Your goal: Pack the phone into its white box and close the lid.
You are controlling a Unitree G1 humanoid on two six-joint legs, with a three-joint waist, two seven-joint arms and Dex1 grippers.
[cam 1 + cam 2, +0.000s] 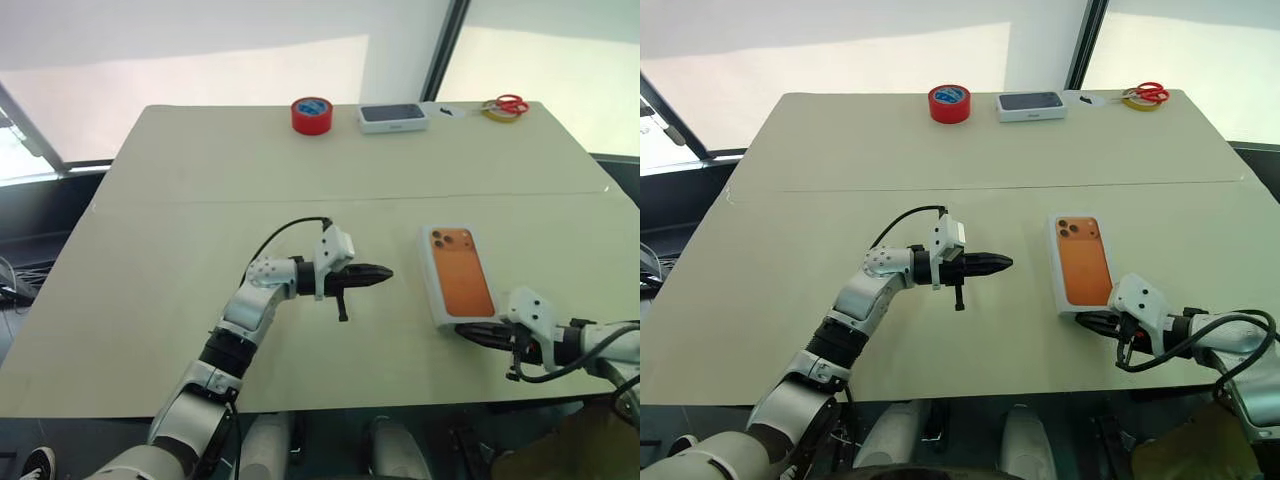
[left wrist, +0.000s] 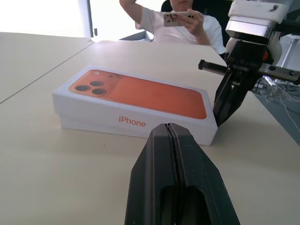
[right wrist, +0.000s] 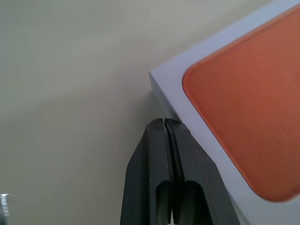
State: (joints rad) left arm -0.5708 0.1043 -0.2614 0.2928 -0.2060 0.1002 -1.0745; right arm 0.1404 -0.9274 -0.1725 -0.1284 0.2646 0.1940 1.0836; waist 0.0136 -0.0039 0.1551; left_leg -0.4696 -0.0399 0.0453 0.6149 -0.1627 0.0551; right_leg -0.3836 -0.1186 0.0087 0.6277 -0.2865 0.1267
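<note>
Lid [image 1: 457,277] down over the white box [image 2: 93,124] on the table [image 1: 200,200], phone presumably inside, left gripper [image 1: 378,273] pinched shut and empty just beside it, right gripper [image 1: 478,331] likewise shut at its near corner; likely only a final press or retreat needed.

one lid [image 1: 458,275], one red tape roll [image 1: 311,114], one scissors [image 1: 510,103]
</note>
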